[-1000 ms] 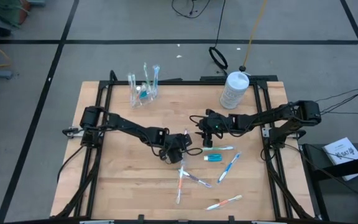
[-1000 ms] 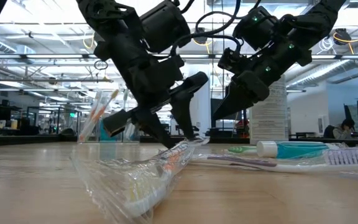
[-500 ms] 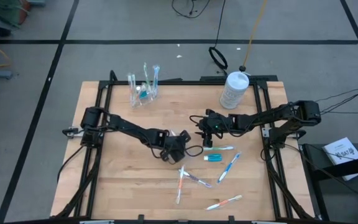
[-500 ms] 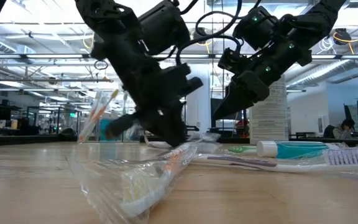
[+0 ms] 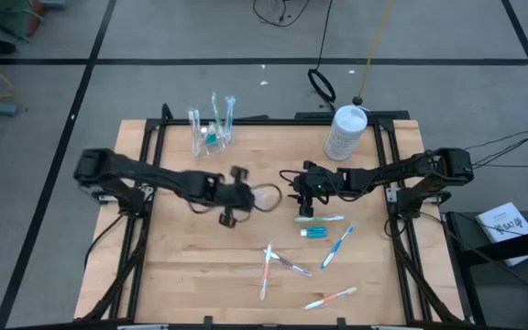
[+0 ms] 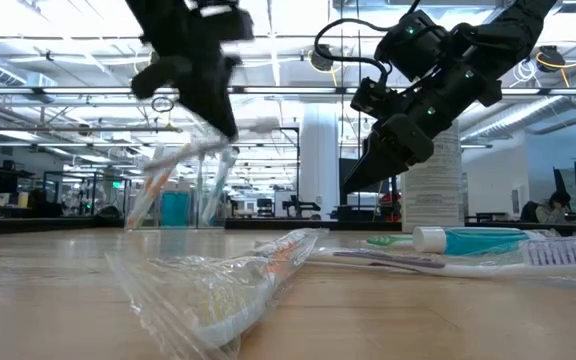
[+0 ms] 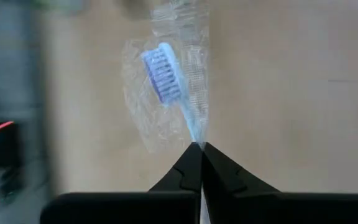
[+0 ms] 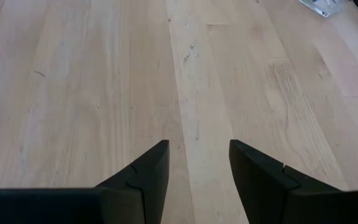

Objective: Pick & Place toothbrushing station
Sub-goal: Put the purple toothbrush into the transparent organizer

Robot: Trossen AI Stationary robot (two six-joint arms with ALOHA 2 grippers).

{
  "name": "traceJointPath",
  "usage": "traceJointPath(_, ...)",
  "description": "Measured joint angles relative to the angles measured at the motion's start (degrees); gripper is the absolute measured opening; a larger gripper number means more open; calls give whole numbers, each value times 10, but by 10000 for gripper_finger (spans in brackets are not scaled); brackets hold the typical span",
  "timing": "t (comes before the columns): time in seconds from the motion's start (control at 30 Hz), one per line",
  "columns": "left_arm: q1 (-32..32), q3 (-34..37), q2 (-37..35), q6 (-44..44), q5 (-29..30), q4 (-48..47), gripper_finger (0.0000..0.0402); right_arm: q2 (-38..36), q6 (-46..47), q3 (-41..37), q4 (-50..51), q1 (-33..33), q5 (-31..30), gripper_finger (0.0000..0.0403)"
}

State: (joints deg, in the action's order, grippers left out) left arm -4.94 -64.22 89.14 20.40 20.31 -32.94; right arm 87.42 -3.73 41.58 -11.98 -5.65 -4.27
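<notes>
My left gripper [image 5: 246, 195] hangs above the table's middle, shut on a toothbrush with purple-blue bristles [image 7: 163, 78] in a clear wrapper [image 5: 266, 192]. A small clear cup [image 5: 211, 139] at the far left holds toothbrushes and a teal tube. My right gripper [image 5: 302, 209] hovers open over bare wood right of centre, with nothing between its fingers [image 8: 143, 171]. On the table to the near right lie a pale toothbrush [image 5: 323, 219], a teal toothpaste tube [image 5: 314, 233], a blue toothbrush [image 5: 339, 246] and an orange one [image 5: 266, 268]. My left gripper pinches the wrapped toothbrush between its two fingers, on the neck just behind the bristle head [image 7: 193, 135]. The head and the loose wrapper stick out past the fingertips. The toothbrush is lifted clear of the table and slants down below the gripper [image 6: 193, 150].
A large white bottle [image 5: 345, 133] stands at the far right. A purple toothbrush [image 5: 291, 267] crosses the orange one, and another orange toothbrush [image 5: 330, 298] lies near the front edge. A crumpled clear wrapper with a toothbrush [image 6: 228, 285] fills the low view's foreground.
My left gripper has shut on the wrapped toothbrush, risen from the table and swung toward the table's left and far side, toward the cup. The toothbrush has been lifted clear. The other toothbrushes lie where they were.
</notes>
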Motion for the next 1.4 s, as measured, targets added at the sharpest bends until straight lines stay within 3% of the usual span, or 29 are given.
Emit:
traceJointPath(0.1, 17, 14, -64, -11, 101, -13, 2, 0, 0, 0, 0, 0, 0, 162)
traceJointPath(0.17, 32, 30, -109, -21, 133, -13, 3, 0, 0, 0, 0, 0, 0, 162)
traceJointPath(0.33, 110, 134, -255, -49, 96, 61, 2, 0, 0, 0, 0, 0, 0, 162)
traceJointPath(0.47, 179, 260, -375, -41, 100, 228, 2, 0, 0, 0, -1, 0, 0, 162)
traceJointPath(0.6, 244, 401, -438, 1, 113, 514, 4, 0, 0, 0, -4, 0, 0, 162)
traceJointPath(0.7, 291, 491, -440, -2, 84, 715, 2, 0, 0, 0, -12, 0, 1, 162)
traceJointPath(0.8, 334, 550, -421, -25, 71, 811, 3, 0, -1, 0, -28, 0, 1, 162)
traceJointPath(1.07, 423, 583, -358, -129, 50, 785, 6, 0, -4, 0, -74, 0, 1, 162)
traceJointPath(1.27, 438, 583, -299, -174, 47, 760, 3, 0, -4, 0, -74, 0, 1, 162)
traceJointPath(1.4, 437, 582, -271, -228, 13, 750, 7, 0, -4, 0, -66, 0, 1, 162)
